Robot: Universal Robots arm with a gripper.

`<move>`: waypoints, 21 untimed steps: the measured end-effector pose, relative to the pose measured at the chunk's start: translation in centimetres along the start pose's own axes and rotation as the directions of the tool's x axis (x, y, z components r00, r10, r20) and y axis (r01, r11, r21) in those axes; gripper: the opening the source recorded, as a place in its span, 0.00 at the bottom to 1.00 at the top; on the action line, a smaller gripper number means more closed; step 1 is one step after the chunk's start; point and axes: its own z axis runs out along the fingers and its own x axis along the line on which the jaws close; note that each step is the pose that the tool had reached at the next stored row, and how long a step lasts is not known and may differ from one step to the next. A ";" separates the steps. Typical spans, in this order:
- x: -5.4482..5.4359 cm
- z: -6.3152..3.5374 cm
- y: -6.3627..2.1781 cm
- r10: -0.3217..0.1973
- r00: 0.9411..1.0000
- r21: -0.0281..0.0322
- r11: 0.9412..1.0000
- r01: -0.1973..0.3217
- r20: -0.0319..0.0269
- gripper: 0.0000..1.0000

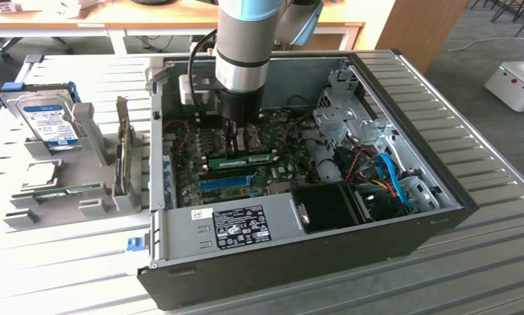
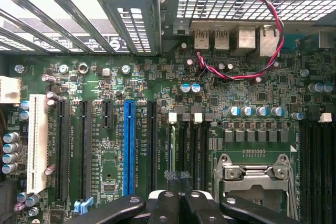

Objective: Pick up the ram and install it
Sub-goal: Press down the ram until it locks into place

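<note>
Jaws (image 1: 236, 139) were clenched tight, down inside the case (image 1: 437, 216) over the board (image 1: 201, 177), near its middle. In the wrist view the jaws (image 2: 177, 195) sat over the memory slots (image 2: 185, 145) next to the CPU socket (image 2: 254, 177). White latches (image 2: 172, 118) showed at the slots' far end. The ram (image 1: 244, 159), as I read it, was the green stick lying along the board just beside the jaw tips, on the side toward the case's front edge. I couldn't tell whether it was pinched, loose or part-seated. A second stick (image 1: 65, 191) sat in the grey holder (image 1: 87, 207) on the surface (image 1: 60, 262), near the edge at the exterior view's left, well apart from the case.

My take on doing the seating well: keep the stick square to the slot along its whole length, with notch matched to key. Push straight down with even load at both ends and no rocking, since a thin board flexes. The latches need to be clear first. Watch the twisted red wire (image 2: 262, 51) and the capacitors (image 2: 254, 111) close by.
</note>
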 end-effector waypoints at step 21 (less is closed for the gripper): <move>0.0 0.19 -0.01 0.000 1.000 0.000 1.000 0.000 0.000 0.11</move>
